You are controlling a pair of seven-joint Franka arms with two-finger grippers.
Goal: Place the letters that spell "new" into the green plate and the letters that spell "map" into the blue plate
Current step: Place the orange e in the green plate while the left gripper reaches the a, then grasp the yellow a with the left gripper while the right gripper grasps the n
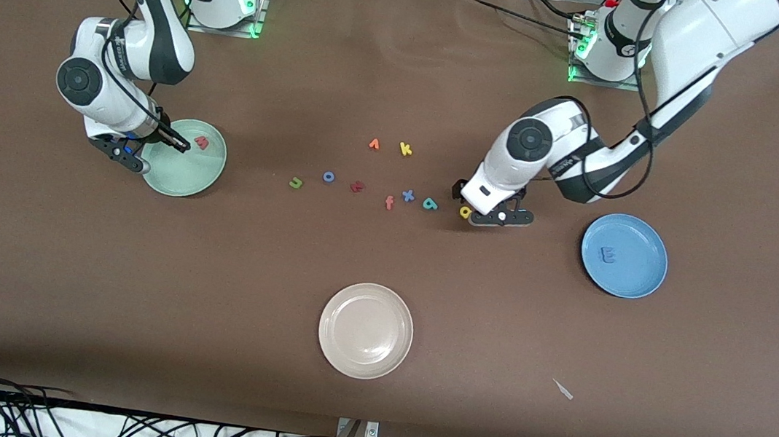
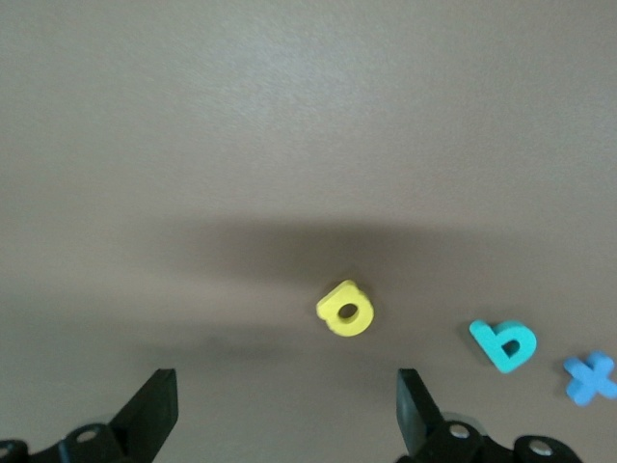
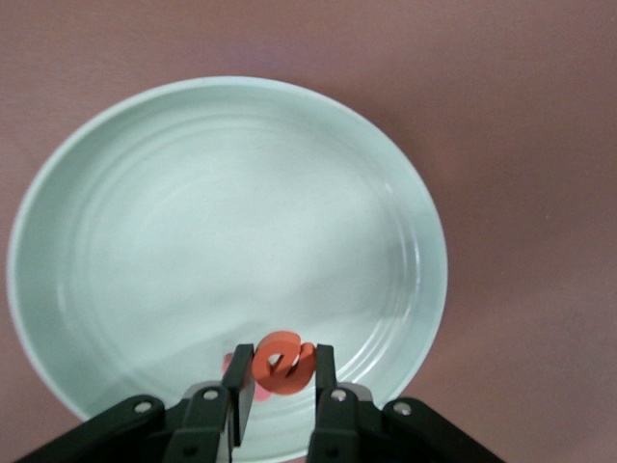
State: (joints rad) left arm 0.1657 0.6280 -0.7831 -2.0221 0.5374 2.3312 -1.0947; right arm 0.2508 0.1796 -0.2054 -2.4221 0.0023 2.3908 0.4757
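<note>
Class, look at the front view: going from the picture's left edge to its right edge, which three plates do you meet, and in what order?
green plate → beige plate → blue plate

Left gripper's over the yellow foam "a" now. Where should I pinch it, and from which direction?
Come straight down: the small yellow foam letter "a" lies flat on the brown table, ahead of the open left gripper. Pinch across its outer edges, not the centre hole.
</note>
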